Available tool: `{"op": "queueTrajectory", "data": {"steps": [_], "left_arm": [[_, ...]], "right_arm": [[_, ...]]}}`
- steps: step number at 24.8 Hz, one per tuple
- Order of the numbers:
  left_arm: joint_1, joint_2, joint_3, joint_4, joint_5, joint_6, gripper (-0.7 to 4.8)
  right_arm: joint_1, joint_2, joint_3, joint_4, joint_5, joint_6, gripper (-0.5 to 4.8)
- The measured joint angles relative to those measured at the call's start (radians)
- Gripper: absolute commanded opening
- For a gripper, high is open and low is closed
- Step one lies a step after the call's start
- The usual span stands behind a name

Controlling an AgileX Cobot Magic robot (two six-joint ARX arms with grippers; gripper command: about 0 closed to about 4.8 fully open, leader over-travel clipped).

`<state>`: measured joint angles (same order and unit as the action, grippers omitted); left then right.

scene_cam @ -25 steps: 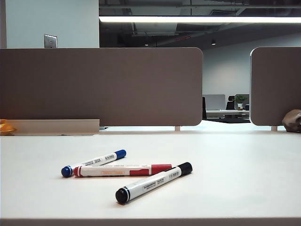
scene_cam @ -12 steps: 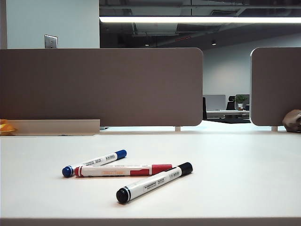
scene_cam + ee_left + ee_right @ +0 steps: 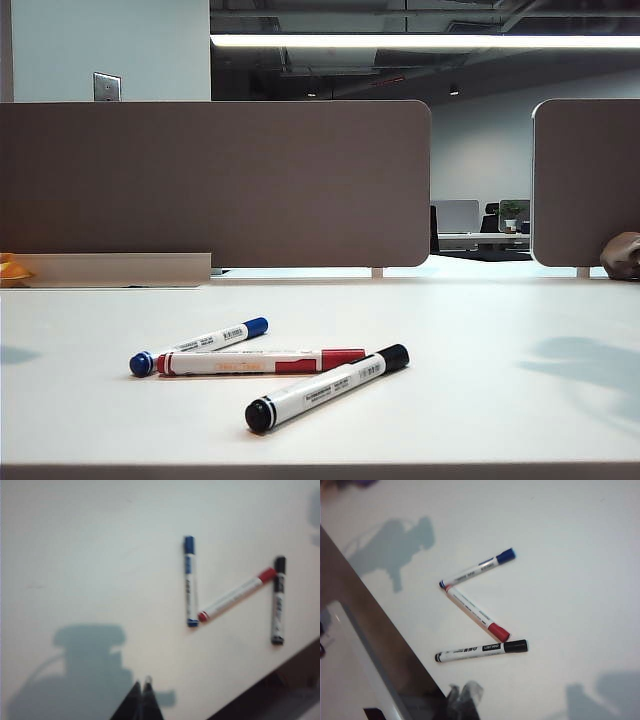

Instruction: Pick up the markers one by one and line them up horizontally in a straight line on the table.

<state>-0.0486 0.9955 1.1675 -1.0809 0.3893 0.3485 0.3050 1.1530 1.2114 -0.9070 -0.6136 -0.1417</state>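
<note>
Grey-brown divider panels [image 3: 215, 185], wall plate [image 3: 107, 87]

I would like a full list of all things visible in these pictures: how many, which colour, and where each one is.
Blue marker: 1, white barrel, blue cap; on the table, farthest back of the three, left of centre.
Red marker: 1, white barrel, red cap; between the other two, one end at the blue marker's end.
Black marker: 1, white barrel, black cap; nearest the front edge, cap by the red cap.
Table: 1, white; under the markers.
Dividers: 2, grey-brown; upright behind the table.
Plant: 1, green; far background, right.
Left gripper: 1, dark; shut, above the table, away from the markers.
Right gripper: 1, dark; shut, above the table's edge, near the black marker.
</note>
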Motion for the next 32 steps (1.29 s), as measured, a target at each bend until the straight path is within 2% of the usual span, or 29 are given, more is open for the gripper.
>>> {"op": "queueTrajectory", "data": {"steps": [1, 2, 3, 5, 7, 10, 13, 15, 21, 23, 25, 28, 32], "left_arm": [[-0.03, 0.026, 0.0, 0.002, -0.001, 0.011, -0.04], [-0.091, 0.067, 0.0, 0.007, -0.022, 0.022, -0.01], [-0.138, 0.099, 0.0, 0.007, -0.066, 0.031, -0.01], [-0.174, 0.119, 0.0, 0.01, -0.105, 0.037, -0.01], [-0.255, 0.158, 0.0, 0.025, -0.172, 0.041, -0.01], [-0.267, 0.194, -0.001, 0.044, -0.227, 0.042, -0.01], [-0.268, 0.23, -0.002, 0.042, -0.233, 0.043, 0.0], [-0.268, 0.24, -0.018, 0.037, -0.232, 0.043, 0.29], [-0.283, 0.241, -0.09, 0.051, -0.183, 0.06, 0.29], [-0.294, 0.241, -0.106, 0.05, -0.171, 0.06, 0.29], [-0.302, 0.242, -0.108, 0.034, -0.13, 0.059, 0.28], [-0.369, 0.241, -0.111, 0.027, -0.11, 0.059, 0.26], [-0.42, 0.242, -0.118, 0.035, -0.153, 0.06, 0.16]], "right_arm": [[0.047, 0.043, 0.013, 0.004, 0.037, -0.002, 0.55], [0.115, 0.11, 0.02, 0.004, 0.101, -0.011, 0.71], [0.172, 0.169, 0.02, 0.0, 0.161, -0.02, 0.78], [0.219, 0.229, 0.02, 0.005, 0.205, -0.034, 0.87], [0.265, 0.305, 0.02, 0.014, 0.259, -0.04, 1.09], [0.304, 0.368, 0.02, 0.015, 0.283, -0.041, 1.12], [0.319, 0.397, 0.02, 0.008, 0.321, -0.037, 1.86], [0.324, 0.397, 0.02, 0.01, 0.327, -0.024, 1.86], [0.322, 0.412, 0.021, 0.011, 0.353, -0.025, 1.84], [0.325, 0.425, 0.021, 0.0, 0.359, -0.078, 1.84], [0.339, 0.439, 0.021, -0.03, 0.368, -0.184, 1.83], [0.355, 0.46, 0.021, -0.063, 0.367, -0.271, 1.78], [0.413, 0.479, 0.021, -0.063, 0.369, -0.388, 1.14]]}}
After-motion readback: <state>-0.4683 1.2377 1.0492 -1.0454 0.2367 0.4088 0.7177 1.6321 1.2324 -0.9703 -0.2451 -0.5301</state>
